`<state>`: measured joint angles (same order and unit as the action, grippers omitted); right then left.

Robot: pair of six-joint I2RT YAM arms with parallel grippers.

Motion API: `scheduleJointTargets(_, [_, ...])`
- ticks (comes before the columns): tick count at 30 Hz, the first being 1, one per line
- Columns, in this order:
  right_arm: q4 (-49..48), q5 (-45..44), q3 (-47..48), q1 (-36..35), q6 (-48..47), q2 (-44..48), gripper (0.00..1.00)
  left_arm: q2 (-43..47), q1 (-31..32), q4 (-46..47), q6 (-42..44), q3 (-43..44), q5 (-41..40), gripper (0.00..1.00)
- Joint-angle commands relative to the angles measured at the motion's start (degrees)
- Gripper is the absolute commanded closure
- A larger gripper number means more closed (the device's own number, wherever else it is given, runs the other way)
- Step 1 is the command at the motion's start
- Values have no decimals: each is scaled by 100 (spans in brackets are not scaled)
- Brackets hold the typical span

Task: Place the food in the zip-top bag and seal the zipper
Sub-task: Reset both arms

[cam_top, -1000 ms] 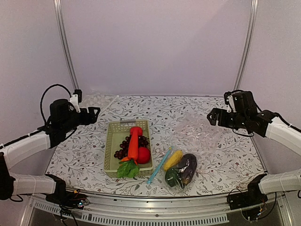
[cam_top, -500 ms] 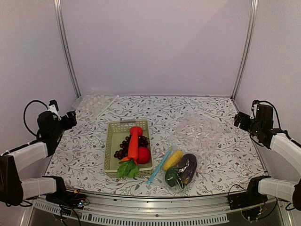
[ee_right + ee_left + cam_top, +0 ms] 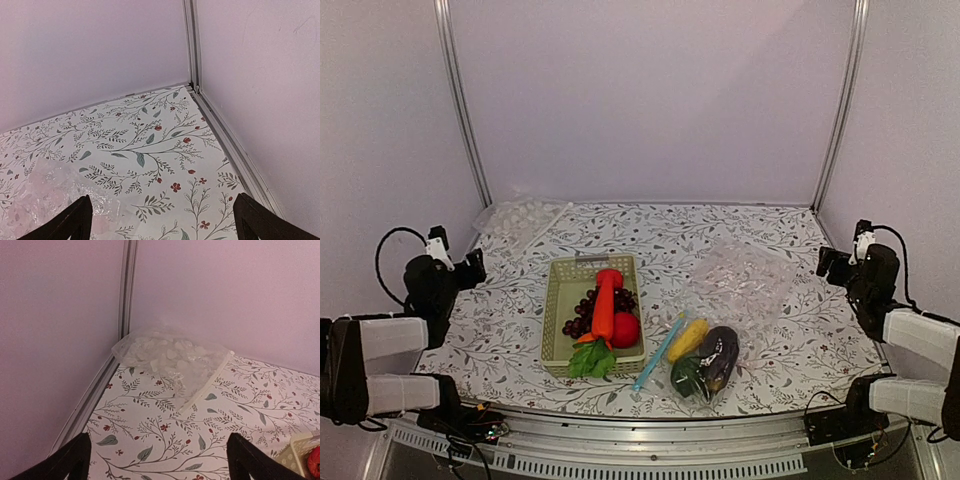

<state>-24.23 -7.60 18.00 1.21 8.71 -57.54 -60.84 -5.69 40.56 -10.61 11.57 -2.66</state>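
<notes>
Left gripper (image 3: pixel 157 440) first: its two dark fingers stand wide apart at the edges of the wrist view, with nothing between them. It is open and empty, and it looks out at the far left corner, where a bubbly plastic sheet (image 3: pixel 170 355) lies bunched against the wall. Over to the right gripper (image 3: pixel 162 199), and it's the same story: jaws spread, nothing held, aimed at the far right corner of the flowered table (image 3: pixel 165 150).

From above, both arms sit folded low at the side edges, well apart from everything in the middle. That reads like a parked pose that leaves the working area open to the camera.

Now the middle. The zip-top bag (image 3: pixel 720 385) lies flat near the front edge, just right of the pale green basket (image 3: pixel 558 290). The purple eggplant (image 3: pixel 718 355), the yellow corn (image 3: pixel 688 338) and the dark green vegetable (image 3: pixel 686 377) are huddled together under its clear film, so they look to be inside. The zipper (image 3: pixel 658 352) runs as a blue strip along the bag's left side, facing the basket, which is the handy side for loading. Whether it is pressed shut, I can't tell from here.

The carrot (image 3: pixel 606 300), grapes (image 3: pixel 582 315) and red fruit (image 3: pixel 626 329) rest in the basket. A second bubbly sheet (image 3: pixel 740 280) lies just behind the bag.
</notes>
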Motion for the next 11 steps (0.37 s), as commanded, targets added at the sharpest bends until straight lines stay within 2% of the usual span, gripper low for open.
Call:
scheduleJointTargets(1, [-495,-111,-183,38,-103,140,1,-310,-29,170,-4,166,-70,5])
scheduleJointTargets(11, [-490,-124,-279,36,-68,348,1,-480,-27,252,-29,182,31,4])
